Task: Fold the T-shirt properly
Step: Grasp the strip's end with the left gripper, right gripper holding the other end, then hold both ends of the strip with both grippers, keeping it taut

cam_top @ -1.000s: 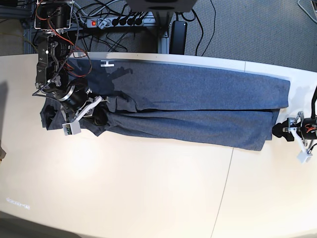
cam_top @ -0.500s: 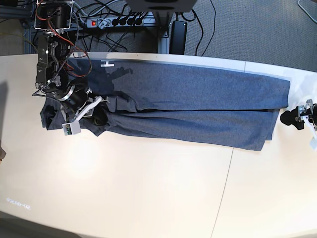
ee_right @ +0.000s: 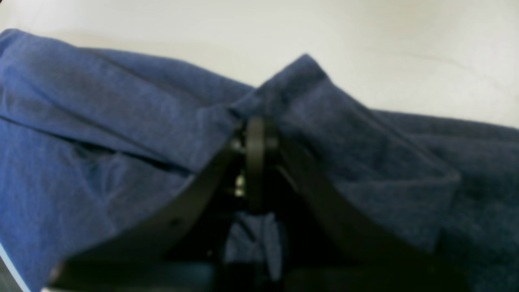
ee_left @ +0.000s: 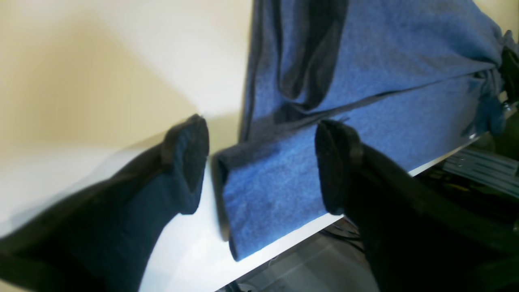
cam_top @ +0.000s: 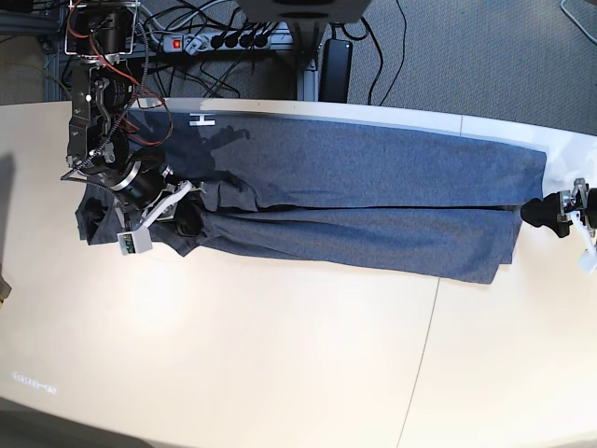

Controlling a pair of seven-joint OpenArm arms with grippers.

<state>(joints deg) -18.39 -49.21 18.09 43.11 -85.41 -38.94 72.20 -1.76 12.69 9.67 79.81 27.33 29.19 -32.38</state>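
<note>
The slate-blue T-shirt (cam_top: 354,201) lies stretched across the table, folded lengthwise so two long layers meet along a middle crease. At its left end my right gripper (cam_top: 185,217) is shut on a bunched fold of the T-shirt (ee_right: 332,134), the jaws (ee_right: 255,138) pressed together with cloth tented over them. At the right end my left gripper (cam_top: 535,213) hangs open just off the hem. In the left wrist view, the gripper (ee_left: 261,162) has its dark pads (ee_left: 188,156) wide apart, and the T-shirt's far hem corner (ee_left: 267,194) lies between and below them, untouched.
The pale table (cam_top: 280,355) reaches toward the camera in front of the shirt. Its far edge (ee_left: 284,239) runs right beside the shirt's far side. Behind it are a power strip (cam_top: 215,39) and cables on grey carpet.
My left gripper has moved from the shirt's near hem corner toward the table's far side, drawing back a little, then edging in again. The right arm and the shirt have stayed still.
</note>
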